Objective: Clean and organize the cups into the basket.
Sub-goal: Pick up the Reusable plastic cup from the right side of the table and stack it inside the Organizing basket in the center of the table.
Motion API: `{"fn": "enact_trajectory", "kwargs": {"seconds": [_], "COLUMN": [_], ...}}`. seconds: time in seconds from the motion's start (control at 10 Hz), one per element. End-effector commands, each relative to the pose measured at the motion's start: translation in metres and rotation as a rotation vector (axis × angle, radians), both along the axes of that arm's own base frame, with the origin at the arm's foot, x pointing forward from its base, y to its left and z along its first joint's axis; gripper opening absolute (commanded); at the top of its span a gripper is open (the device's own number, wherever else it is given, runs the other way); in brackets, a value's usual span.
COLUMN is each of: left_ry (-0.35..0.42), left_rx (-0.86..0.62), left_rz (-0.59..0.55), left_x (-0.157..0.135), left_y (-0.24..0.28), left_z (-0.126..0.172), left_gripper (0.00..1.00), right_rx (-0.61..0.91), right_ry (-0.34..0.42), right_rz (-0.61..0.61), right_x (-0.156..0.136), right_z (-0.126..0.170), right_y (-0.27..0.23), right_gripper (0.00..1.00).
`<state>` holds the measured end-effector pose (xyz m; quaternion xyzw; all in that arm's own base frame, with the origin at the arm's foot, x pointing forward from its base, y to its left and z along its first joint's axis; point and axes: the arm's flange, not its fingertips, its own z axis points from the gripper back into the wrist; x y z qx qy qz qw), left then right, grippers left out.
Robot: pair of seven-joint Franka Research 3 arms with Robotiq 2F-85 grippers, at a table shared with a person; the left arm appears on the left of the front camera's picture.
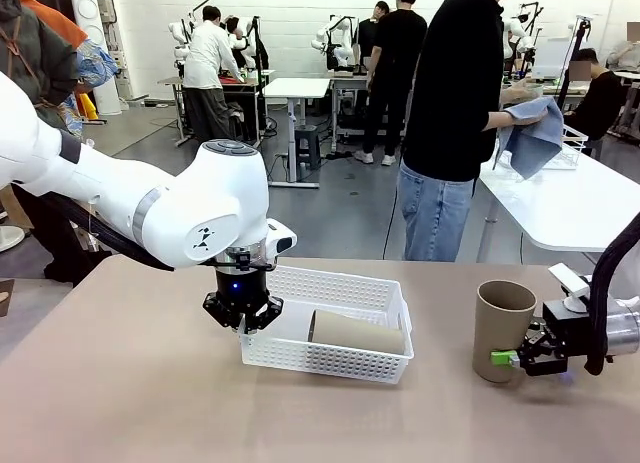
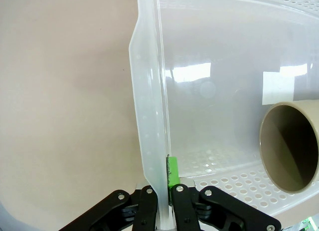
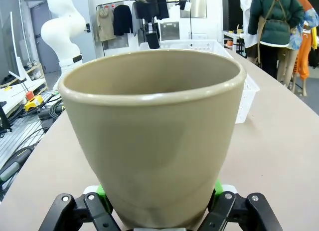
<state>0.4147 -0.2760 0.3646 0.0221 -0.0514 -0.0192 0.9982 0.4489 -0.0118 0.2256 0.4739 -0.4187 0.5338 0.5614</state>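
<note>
At the near left end of the basket [image 1: 335, 291], in the front view, the left gripper [image 1: 243, 319] points straight down onto the short end wall. From this side its jaws are too dark and small to tell apart. Inside the basket a lying cup [image 1: 358, 333], tan-brown, rests on its side along the near wall. Well to the right, an upright cup [image 1: 502, 328] of the same colour stands on the table [image 1: 120, 383], and the right gripper [image 1: 510, 359] reaches in level from the right and pinches it low, near the base. Across the table a person [image 1: 455, 93] holds a blue-grey cloth [image 1: 535, 135] in both hands.

In the left wrist view the left gripper [image 2: 162, 187] is closed on the basket [image 2: 147, 116], its fingers on either side of the thin wall, with a green pad [image 2: 172, 172] pressed to the inner face. The lying cup [image 2: 291, 146] shows its open mouth at the right, on the smooth floor.

In the right wrist view the right gripper [image 3: 159, 203] is clamped around the lower part of the upright cup [image 3: 154, 131], a green pad touching it on each side. The basket [image 3: 246, 99] stands beyond the cup on the table [image 3: 279, 146].
</note>
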Motion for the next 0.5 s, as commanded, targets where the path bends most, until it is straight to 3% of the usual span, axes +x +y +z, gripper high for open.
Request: {"fn": "enact_trajectory", "kwargs": {"seconds": [0.0, 0.1, 0.2, 0.4], "left_ry": [-0.009, -0.009, -0.009, -0.009], "left_rx": [0.004, 0.004, 0.004, 0.004], "left_rz": [0.003, 0.003, 0.003, 0.003], "left_x": [0.0, 0.0, 0.0, 0.0], "left_y": [-0.002, -0.002, -0.002, -0.002], "left_z": [0.001, 0.001, 0.001, 0.001], "left_gripper": [0.0, 0.0, 0.0, 0.0], "right_rx": [0.023, 0.025, 0.021, 0.028], "right_ry": [0.003, 0.017, 0.013, -0.056], "right_rz": [-0.019, -0.05, -0.076, -0.061], "right_x": [-0.001, -0.008, -0.016, -0.032], "right_z": [0.008, 0.025, 0.056, 0.134], "right_y": [-0.002, 0.004, 0.012, 0.032], "right_gripper": [0.26, 0.32, 0.32, 0.32]}}
